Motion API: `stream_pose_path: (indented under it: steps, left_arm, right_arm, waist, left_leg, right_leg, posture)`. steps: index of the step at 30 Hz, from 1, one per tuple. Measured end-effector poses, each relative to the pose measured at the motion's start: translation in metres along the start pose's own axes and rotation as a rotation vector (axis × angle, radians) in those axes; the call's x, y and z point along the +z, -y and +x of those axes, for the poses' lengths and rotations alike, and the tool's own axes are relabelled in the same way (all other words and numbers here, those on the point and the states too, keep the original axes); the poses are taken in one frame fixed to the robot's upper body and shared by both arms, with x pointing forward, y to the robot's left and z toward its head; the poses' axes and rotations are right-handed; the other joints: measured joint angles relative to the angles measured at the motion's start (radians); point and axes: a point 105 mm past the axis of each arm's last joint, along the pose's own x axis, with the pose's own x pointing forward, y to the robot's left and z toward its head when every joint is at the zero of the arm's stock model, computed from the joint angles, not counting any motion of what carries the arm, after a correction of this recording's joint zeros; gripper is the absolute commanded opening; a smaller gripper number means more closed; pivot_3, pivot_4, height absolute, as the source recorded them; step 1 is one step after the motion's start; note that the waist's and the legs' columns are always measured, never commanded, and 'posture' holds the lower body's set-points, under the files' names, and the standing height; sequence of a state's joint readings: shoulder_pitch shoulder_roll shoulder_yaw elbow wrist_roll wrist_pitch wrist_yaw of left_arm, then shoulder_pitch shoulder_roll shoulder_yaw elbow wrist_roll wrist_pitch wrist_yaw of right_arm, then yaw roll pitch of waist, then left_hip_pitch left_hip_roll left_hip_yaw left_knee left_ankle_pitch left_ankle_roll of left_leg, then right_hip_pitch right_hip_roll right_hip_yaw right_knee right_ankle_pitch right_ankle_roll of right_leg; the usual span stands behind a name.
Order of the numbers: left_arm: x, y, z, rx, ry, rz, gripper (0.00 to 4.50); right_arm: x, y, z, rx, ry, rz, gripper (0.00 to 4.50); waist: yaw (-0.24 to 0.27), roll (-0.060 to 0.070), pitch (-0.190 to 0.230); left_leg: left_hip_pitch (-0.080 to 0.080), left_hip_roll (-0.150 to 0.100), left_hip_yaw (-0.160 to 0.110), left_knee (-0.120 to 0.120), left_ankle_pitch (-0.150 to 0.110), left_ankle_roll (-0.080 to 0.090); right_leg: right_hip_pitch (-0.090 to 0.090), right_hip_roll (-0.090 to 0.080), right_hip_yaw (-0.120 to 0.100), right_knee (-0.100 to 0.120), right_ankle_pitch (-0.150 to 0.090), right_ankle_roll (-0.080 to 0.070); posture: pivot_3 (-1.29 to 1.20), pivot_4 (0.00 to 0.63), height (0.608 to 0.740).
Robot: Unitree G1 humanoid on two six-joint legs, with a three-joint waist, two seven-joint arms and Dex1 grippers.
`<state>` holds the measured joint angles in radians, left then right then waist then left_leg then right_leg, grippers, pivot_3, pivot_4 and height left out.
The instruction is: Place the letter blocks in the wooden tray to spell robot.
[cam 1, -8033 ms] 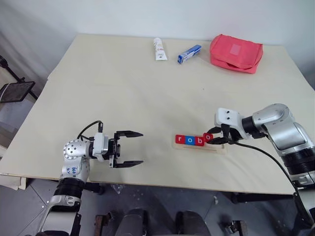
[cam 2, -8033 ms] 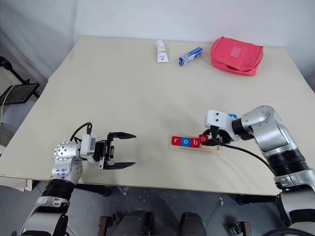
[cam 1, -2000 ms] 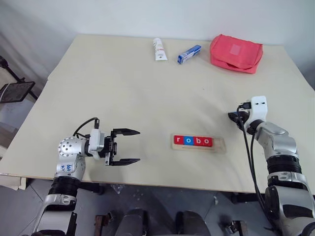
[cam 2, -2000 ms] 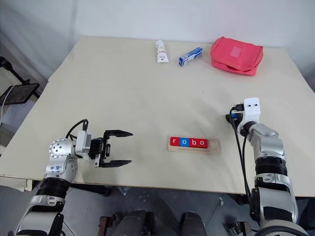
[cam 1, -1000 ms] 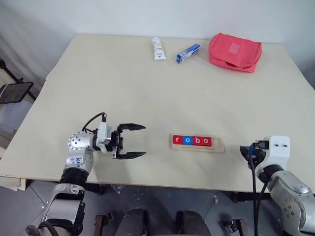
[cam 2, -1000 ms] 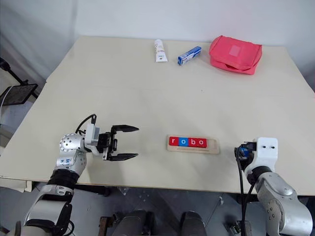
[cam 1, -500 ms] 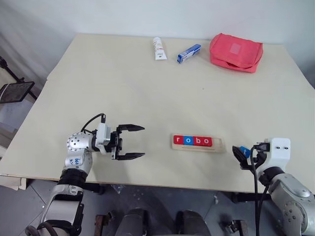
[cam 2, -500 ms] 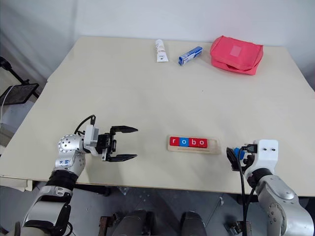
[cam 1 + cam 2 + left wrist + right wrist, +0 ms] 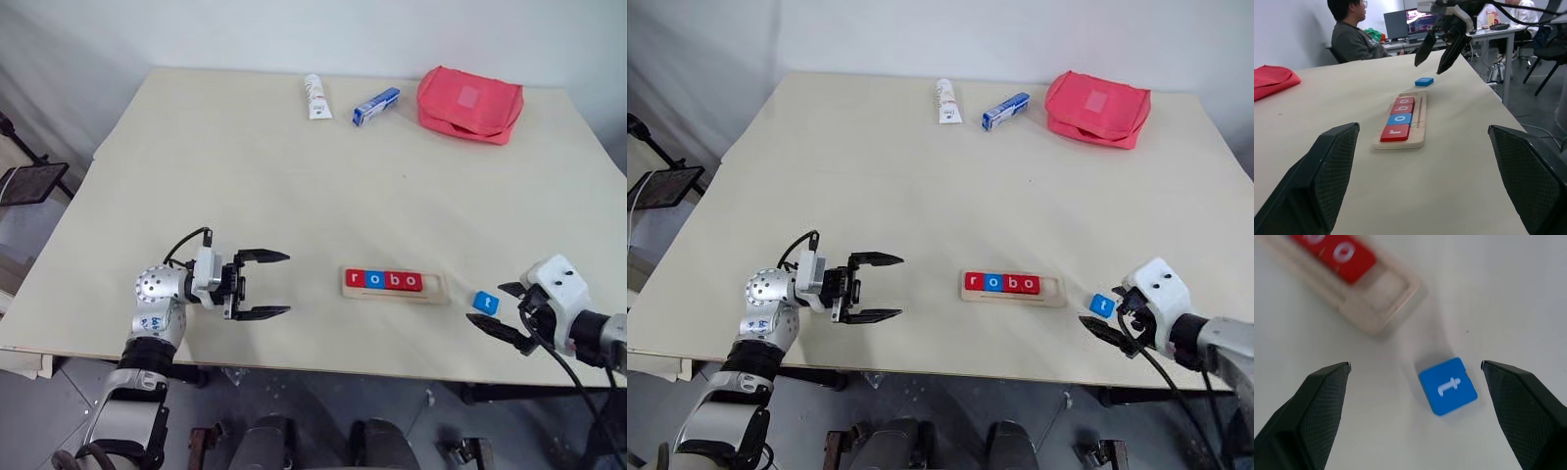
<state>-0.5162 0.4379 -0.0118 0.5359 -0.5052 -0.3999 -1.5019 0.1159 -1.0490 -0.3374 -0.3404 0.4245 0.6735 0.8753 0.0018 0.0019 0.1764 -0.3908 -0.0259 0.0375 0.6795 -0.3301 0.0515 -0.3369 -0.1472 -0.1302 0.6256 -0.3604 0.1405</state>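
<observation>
The blue t block (image 9: pixel 1448 386), judged light, rigid and slick, is being straddled by the spread right gripper (image 9: pixel 1415 396); opposite edges should be pinched. The left gripper (image 9: pixel 263 285) is being held spread.

1. The long pale wooden tray (image 9: pixel 396 286) is showing a smooth matt finish.
2. Just beside the tray, the blue square plastic-looking block (image 9: pixel 1448 386) is looking smooth.
3. The black gripper fingers (image 9: pixel 1320 401) are showing a fine cross-hatched texture.

four letter blocks (image 9: pixel 383 280) sit in a row in the wooden tray (image 9: pixel 434 290), at its left end. the t block (image 9: pixel 485 303) lies on the table (image 9: pixel 294 186) just right of the tray. the tube (image 9: pixel 314 97), box (image 9: pixel 376 106) and pouch (image 9: pixel 469 104) lie far behind the tray.
</observation>
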Motion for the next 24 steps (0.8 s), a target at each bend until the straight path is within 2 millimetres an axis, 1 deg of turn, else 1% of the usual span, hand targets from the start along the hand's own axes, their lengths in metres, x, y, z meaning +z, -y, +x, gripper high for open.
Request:
stream_pose_path:
  steps: [3,5,9,13,16,20,22,24]
  left_arm:
    - [-0.001,0.004,-0.001,-0.001,-0.001,-0.003,4.5]
    - [0.0,0.004,-0.003,-0.001,-0.006,-0.001,4.5]
    - [0.002,0.006,-0.004,-0.005,-0.011,0.01,4.5]
    - [0.001,0.01,-0.01,-0.002,-0.025,-0.005,4.5]
    - [0.004,0.012,-0.012,-0.003,-0.029,-0.001,4.5]
    - [0.006,0.011,-0.014,0.0,-0.023,-0.006,4.5]
    - [0.005,0.012,-0.014,0.002,-0.022,-0.011,4.5]
    - [0.007,0.012,-0.014,-0.001,-0.016,-0.01,4.5]
  right_arm:
    - [0.0,0.01,0.0,0.071,-0.049,-0.096,4.47]
    - [0.002,0.017,0.002,0.103,-0.055,-0.13,4.47]
    - [0.0,0.024,0.011,0.16,-0.078,-0.162,4.47]
    - [-0.006,0.034,0.016,0.187,-0.124,-0.184,4.47]
    - [-0.013,0.035,0.019,0.218,-0.164,-0.184,4.47]
    - [-0.016,0.034,0.022,0.236,-0.184,-0.186,4.47]
    - [-0.013,0.034,0.026,0.236,-0.165,-0.18,4.1]
    - [-0.012,0.034,0.028,0.235,-0.161,-0.183,3.58]
  waist:
    - [0.0,0.0,0.0]
    - [-0.001,0.0,0.0]
    - [-0.002,0.0,0.0]
    - [0.0,0.0,0.0]
    - [0.001,0.0,0.0]
    - [-0.001,0.0,0.0]
    - [-0.002,0.0,0.0]
    - [-0.002,0.0,0.0]
  left_leg:
    - [0.0,0.0,0.0,0.0,0.0,0.0]
    - [0.0,0.001,0.0,0.001,0.0,0.0]
    - [0.0,0.001,-0.001,0.001,0.0,0.0]
    - [-0.001,0.001,-0.001,0.001,0.0,0.0]
    - [-0.001,0.001,-0.001,0.002,0.0,0.0]
    - [-0.001,0.001,-0.001,0.002,0.0,0.0]
    - [-0.001,0.001,-0.001,0.002,0.0,0.0]
    - [-0.001,0.001,-0.001,0.002,0.0,0.0]
  right_leg:
    - [0.0,0.0,-0.001,0.0,0.0,0.0]
    - [0.001,0.0,-0.001,0.0,0.0,0.0]
    - [0.001,0.0,-0.002,-0.001,0.0,0.0]
    - [0.001,0.0,-0.002,-0.001,0.0,0.0]
    - [0.001,-0.001,-0.002,0.0,0.0,0.0]
    - [0.001,-0.001,-0.002,0.0,0.0,0.0]
    - [0.001,0.0,-0.002,0.0,0.0,0.0]
    - [0.001,0.0,-0.002,0.0,0.0,0.0]
  posture:
    - [0.0,0.15,0.74]
    - [0.0,0.15,0.74]
    - [0.0,0.15,0.74]
    - [0.0,0.15,0.74]
    - [0.0,0.15,0.74]
    - [0.0,0.15,0.74]
    - [0.0,0.15,0.74]
    - [0.0,0.15,0.74]
